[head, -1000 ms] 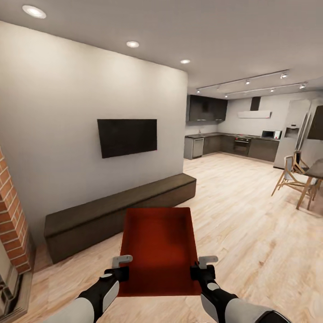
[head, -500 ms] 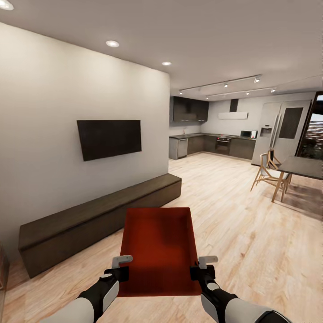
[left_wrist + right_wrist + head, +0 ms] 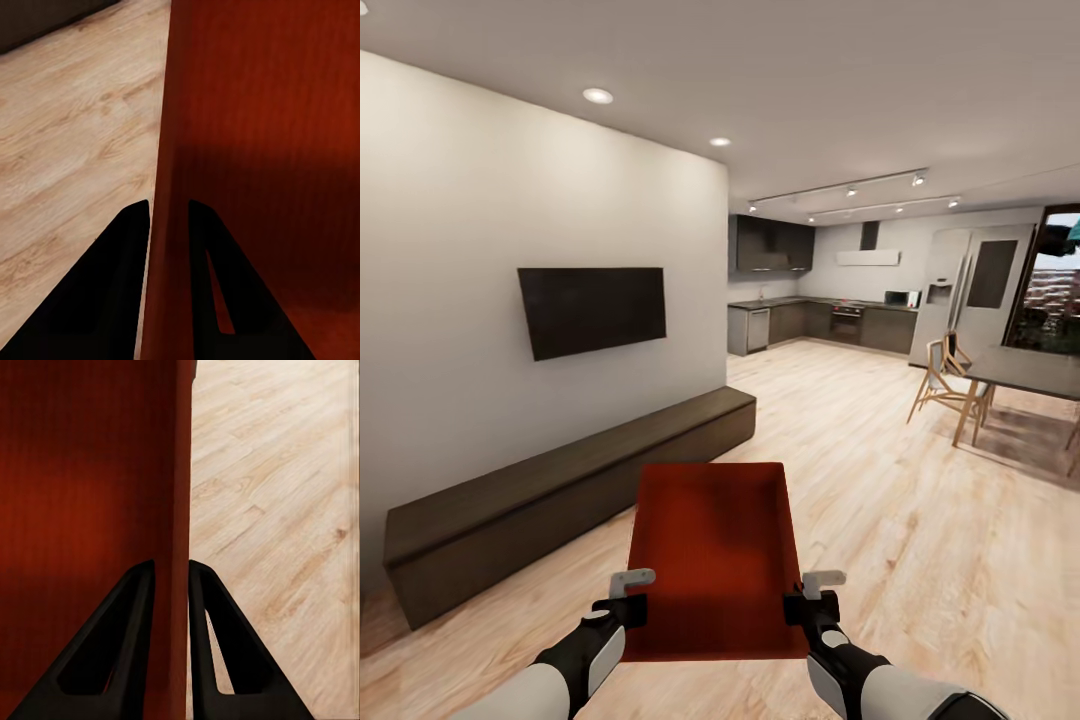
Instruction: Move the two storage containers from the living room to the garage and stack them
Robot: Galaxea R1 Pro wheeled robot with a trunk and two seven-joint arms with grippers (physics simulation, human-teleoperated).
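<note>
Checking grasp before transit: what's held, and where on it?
One storage container, carried by both claws: left claw pinches its left side wall, right claw its right side wall, one finger inside and one outside each.

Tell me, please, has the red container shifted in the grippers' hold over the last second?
No. The storage container sits just as before between the left gripper and right gripper; the bench slid left because the camera turned.

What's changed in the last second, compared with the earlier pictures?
The camera has turned right with the robot: the brick chimney has slid out of view, and the bench and TV now sit further left. The storage container stayed put between the left gripper and right gripper, both still clamped on its side walls.
</note>
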